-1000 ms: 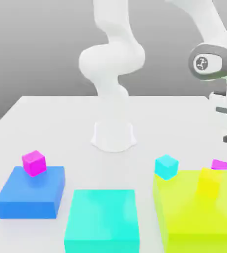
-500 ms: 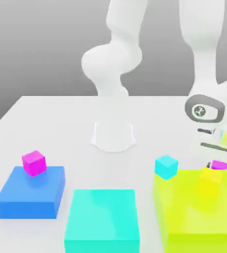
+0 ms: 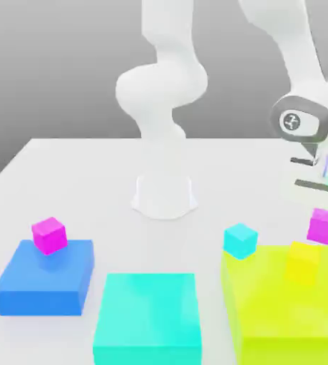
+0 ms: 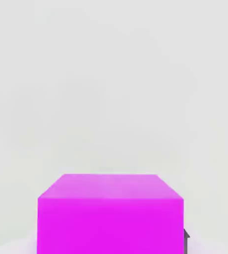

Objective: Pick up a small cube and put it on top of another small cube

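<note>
**Pink cube held off the table beside the yellow block**

In the exterior view, a white table (image 3: pixel 88 178) carries three big flat blocks along the near edge: a blue block (image 3: pixel 44 281) on the view's left, a turquoise block (image 3: pixel 147 317) in the middle, and a yellow-green block (image 3: pixel 288 306) on the view's right. None of them is hollow; they serve only as platforms. On the far edge of the blue block sits one small pink cube (image 3: pixel 49 234), upright and untouched. A small cyan cube (image 3: pixel 240 240) stands at the far left corner of the yellow-green block, and a small yellow cube (image 3: pixel 303 262) rests on top of that block. The white arm (image 3: pixel 163 93) rises from its round base (image 3: pixel 164 194) at the table's middle and reaches over to the view's right. There the gripper (image 3: pixel 326 214) hangs with the second pink cube (image 3: pixel 323 226) just below the hand, raised clear of the table, just behind the yellow-green block and a little above the yellow cube. The fingers themselves are hard to make out here.

In the hand view, the same pink cube (image 4: pixel 111 211) sits close before the camera with pale table beyond it. A dark finger tip (image 4: pixel 186 238) touches the cube's side, so the pincer is clamped on it.
</note>
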Controlling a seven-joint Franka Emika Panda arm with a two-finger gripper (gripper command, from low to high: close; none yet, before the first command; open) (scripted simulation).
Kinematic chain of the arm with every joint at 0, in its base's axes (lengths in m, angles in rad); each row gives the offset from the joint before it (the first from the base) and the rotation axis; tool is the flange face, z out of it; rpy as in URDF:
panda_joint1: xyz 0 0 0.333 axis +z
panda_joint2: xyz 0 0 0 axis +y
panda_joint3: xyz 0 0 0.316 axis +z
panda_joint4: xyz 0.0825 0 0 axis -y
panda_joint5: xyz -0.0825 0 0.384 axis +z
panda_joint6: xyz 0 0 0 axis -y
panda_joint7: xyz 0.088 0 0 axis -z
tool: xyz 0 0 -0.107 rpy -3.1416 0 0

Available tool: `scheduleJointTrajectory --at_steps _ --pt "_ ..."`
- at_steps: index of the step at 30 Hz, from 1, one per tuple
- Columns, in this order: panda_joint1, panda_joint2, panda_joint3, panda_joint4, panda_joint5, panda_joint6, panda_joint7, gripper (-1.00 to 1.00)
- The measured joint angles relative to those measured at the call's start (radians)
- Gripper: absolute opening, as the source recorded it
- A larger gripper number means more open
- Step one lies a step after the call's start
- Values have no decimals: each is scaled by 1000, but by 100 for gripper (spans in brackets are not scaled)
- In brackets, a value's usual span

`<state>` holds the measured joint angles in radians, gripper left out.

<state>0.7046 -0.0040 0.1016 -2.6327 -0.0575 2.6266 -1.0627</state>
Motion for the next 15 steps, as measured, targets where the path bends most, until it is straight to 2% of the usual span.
scheduleJointTrajectory --at_steps 7,11,12,15 --pt "-101 -130 -94 87 47 -216 -324 -100" --pt "-111 -34 -107 66 56 -99 -361 -100" --pt "-113 -15 -106 61 56 -75 -362 100" --pt "-114 -15 -106 61 56 -75 -362 100"
